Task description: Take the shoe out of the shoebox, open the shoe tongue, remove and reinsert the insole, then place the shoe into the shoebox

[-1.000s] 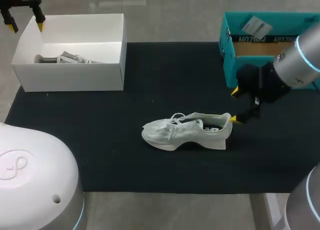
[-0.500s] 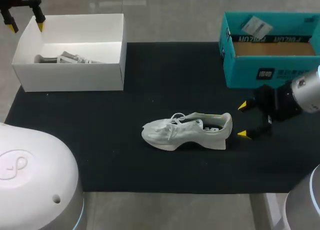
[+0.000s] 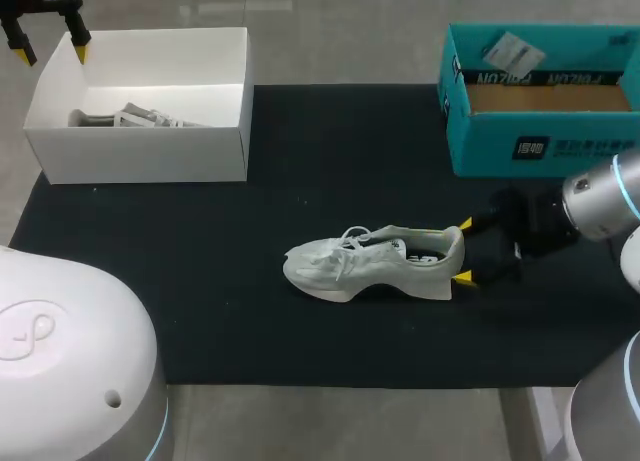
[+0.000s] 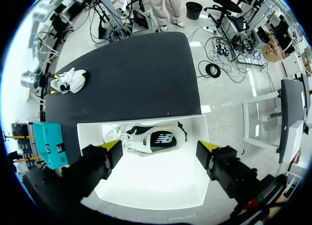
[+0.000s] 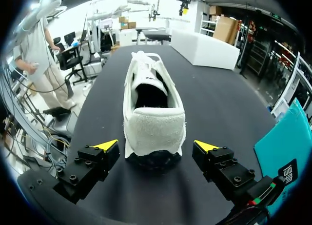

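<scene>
White print on the teal box (image 3: pixel 580 141) — nothing clearly readable.

The right arm (image 3: pixel 600 196) comes in low from the right side. Its right gripper (image 3: pixel 464 251) lies level at the heel of the shoe (image 3: pixel 370 261), fingers spread wide, one yellow tip on either side of the heel and neither touching it. The left gripper (image 3: pixel 50 43) hangs well apart from the shoe, far out beyond its toe, pointing downward, its fingers likewise spread.

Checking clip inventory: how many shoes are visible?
2: a shoe on the mat by the right gripper, another shoe inside the white box. Teal box may hide more.
</scene>
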Motion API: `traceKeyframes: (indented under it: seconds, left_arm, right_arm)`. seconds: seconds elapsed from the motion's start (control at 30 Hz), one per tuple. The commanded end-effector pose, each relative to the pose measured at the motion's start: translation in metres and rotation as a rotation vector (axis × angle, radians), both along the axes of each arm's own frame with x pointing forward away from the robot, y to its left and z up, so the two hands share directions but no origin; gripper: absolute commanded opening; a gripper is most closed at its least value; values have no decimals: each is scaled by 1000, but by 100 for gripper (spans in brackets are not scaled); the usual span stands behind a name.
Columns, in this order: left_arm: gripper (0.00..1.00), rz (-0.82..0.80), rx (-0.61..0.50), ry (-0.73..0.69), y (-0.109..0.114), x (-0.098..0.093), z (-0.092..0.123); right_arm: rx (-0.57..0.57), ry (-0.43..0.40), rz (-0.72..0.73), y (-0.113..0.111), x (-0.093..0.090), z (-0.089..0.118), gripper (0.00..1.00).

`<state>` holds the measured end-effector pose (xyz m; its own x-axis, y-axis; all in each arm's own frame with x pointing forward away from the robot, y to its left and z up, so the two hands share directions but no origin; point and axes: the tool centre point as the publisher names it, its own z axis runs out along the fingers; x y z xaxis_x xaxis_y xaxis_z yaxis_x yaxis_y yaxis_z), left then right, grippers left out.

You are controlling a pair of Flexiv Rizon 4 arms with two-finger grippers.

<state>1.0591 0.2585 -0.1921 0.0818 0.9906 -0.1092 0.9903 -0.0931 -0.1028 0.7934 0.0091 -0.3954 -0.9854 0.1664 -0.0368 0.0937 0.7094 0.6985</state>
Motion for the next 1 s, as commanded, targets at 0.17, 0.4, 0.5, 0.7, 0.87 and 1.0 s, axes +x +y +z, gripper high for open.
traceKeyframes:
  seconds: [0.17,0.4,0.5,0.7,0.87,1.0]
  left_arm:
    - [100,-2,1,4,1,2,0]
    - [100,-2,1,4,1,2,0]
    - [100,-2,1,4,1,2,0]
    - [100,-2,1,4,1,2,0]
    - [100,-2,1,4,1,2,0]
    - [100,-2,1,4,1,2,0]
  right_arm:
    - [2,34,17,16,12,-25,100]
    - [17,50,39,28,14,-34,100]
    - [23,58,43,32,15,-37,100]
    - [33,75,59,40,17,-43,100]
    - [35,114,67,43,14,-52,0]
    - [35,114,67,43,14,-52,0]
